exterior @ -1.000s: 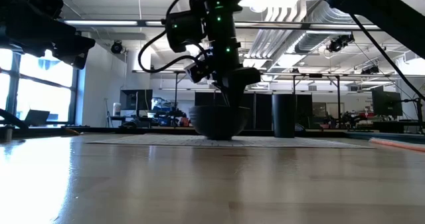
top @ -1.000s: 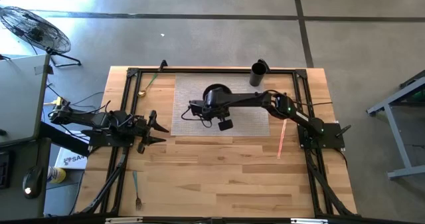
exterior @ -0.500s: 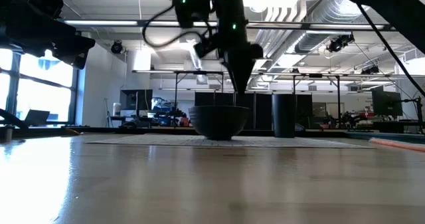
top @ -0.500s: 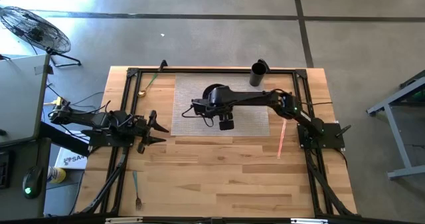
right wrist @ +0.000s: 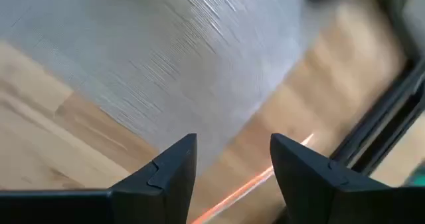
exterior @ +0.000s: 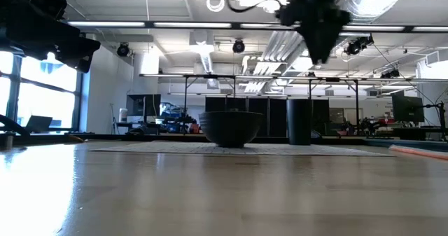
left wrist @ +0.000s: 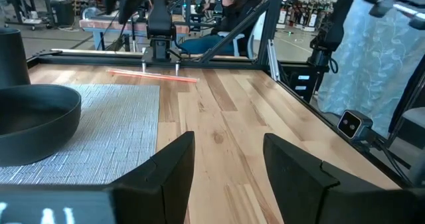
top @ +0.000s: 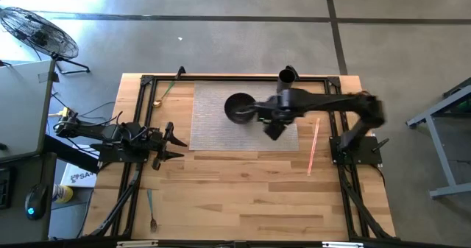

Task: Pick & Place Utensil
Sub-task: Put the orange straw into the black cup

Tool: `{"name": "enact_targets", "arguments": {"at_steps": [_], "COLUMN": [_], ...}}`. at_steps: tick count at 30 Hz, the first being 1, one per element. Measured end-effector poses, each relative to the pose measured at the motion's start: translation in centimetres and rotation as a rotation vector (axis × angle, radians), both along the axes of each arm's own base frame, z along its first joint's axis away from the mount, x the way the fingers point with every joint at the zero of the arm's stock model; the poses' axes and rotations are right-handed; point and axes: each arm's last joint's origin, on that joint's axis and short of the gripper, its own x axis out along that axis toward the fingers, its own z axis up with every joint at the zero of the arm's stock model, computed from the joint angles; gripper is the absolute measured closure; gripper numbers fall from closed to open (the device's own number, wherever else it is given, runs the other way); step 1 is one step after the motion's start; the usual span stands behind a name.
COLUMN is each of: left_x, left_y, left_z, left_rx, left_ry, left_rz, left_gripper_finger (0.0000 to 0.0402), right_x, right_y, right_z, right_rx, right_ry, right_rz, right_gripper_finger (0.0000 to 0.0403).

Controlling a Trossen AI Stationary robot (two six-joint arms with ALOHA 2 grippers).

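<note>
Right of mat [top: 221, 130], orange utensil [top: 313, 146] lying lengthwise front-to-back

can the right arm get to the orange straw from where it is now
Probably yes. The right gripper hangs open above the grey mat, and the orange straw lies bare on the wood beside the mat, nothing on or around it.

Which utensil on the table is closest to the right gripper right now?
The orange utensil, lying on bare wood just right of the mat, beside the right gripper. The fork and the spoon lie far across the table.
</note>
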Motion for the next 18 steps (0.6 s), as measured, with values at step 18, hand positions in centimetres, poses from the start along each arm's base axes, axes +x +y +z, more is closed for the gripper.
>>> {"name": "enact_targets", "arguments": {"at_steps": [18], "left_x": [0.0], "left_y": [0.0], "left_z": [0.0], "left_rx": [0.0], "left_ry": [0.0], "left_rz": [0.0], "left_gripper_finger": [0.0224], "right_x": [-11.4], "right_y": [-2.6], "right_z": [-10.3], "right_rx": [0.172], "right_ry": [0.027], "right_rz": [-0.814], "right_gripper_finger": [0.0217]}}
